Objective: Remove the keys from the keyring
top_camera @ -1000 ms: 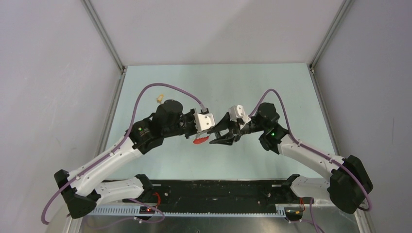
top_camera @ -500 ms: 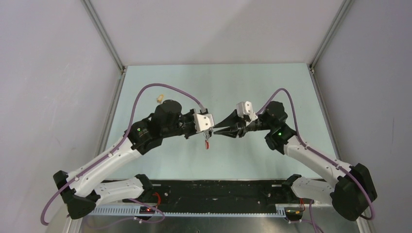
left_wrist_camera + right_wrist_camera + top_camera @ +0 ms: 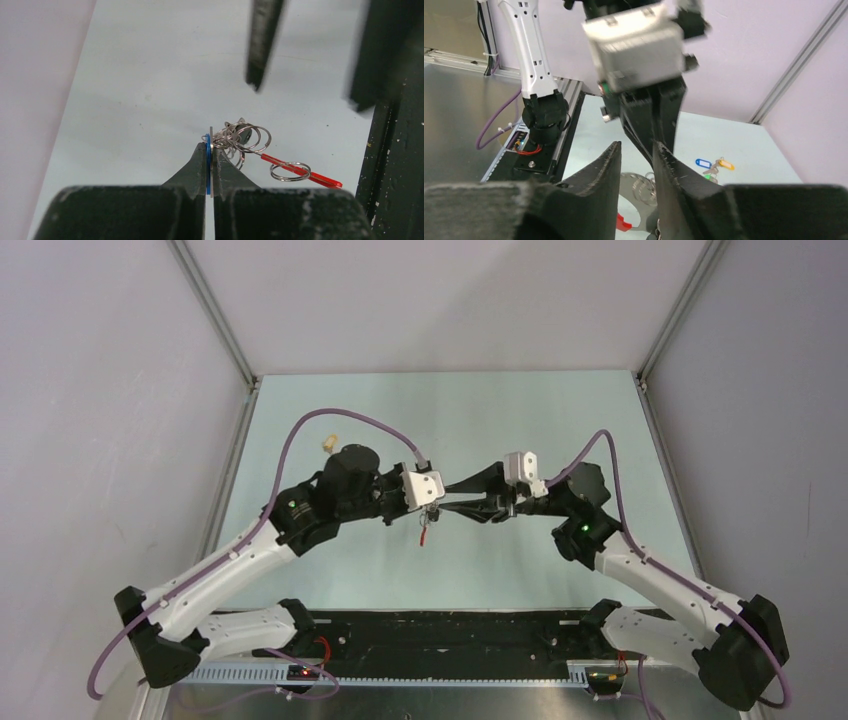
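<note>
Three pale lilac walls (image 3: 100, 390) close in the table (image 3: 560, 420), with aluminium posts (image 3: 210, 310) in the far corners. The tabletop is matt mint-green and smooth, with a few small specks. A black rail (image 3: 450, 630) runs along its near edge.

Above the middle of the table, the left gripper (image 3: 209, 150) has its dark, wedge-shaped fingers pressed together on the keys (image 3: 235, 137) – a flat blue tag (image 3: 207, 160) and a thin metal blade sit between the tips. Several thin, shiny wire loops bunch just beyond the tips. The keyring (image 3: 290, 171) hangs in the air a little farther out, threaded on a narrow, glossy red strap (image 3: 322, 178).

The right gripper (image 3: 307, 95) is spread – its fingers are near the bunch but apart from it.

One other cluster (image 3: 712, 165), with blue and yellow tags, lies on the table.
</note>
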`<action>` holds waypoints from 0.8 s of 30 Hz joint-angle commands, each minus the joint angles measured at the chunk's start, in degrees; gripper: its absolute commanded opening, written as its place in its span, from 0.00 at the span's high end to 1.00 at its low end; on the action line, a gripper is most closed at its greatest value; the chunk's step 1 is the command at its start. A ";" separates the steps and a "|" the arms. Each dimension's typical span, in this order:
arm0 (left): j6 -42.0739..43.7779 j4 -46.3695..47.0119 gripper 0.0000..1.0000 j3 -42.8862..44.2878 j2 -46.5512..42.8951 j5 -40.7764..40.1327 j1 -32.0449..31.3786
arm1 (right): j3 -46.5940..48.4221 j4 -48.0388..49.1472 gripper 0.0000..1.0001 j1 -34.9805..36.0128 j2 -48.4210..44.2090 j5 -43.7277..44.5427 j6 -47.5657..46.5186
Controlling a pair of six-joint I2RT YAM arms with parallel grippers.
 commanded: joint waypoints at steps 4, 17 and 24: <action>-6.13 3.53 1.00 4.65 5.91 -8.15 0.33 | 1.13 -6.68 0.56 2.74 -0.63 17.62 -4.14; -11.36 3.43 1.00 7.14 18.69 -8.55 -1.59 | -6.61 -15.02 0.50 -11.88 -7.00 17.87 2.87; -15.47 3.42 1.00 9.45 25.67 -4.75 -2.20 | -6.94 -16.66 0.57 -19.52 -2.94 5.78 3.00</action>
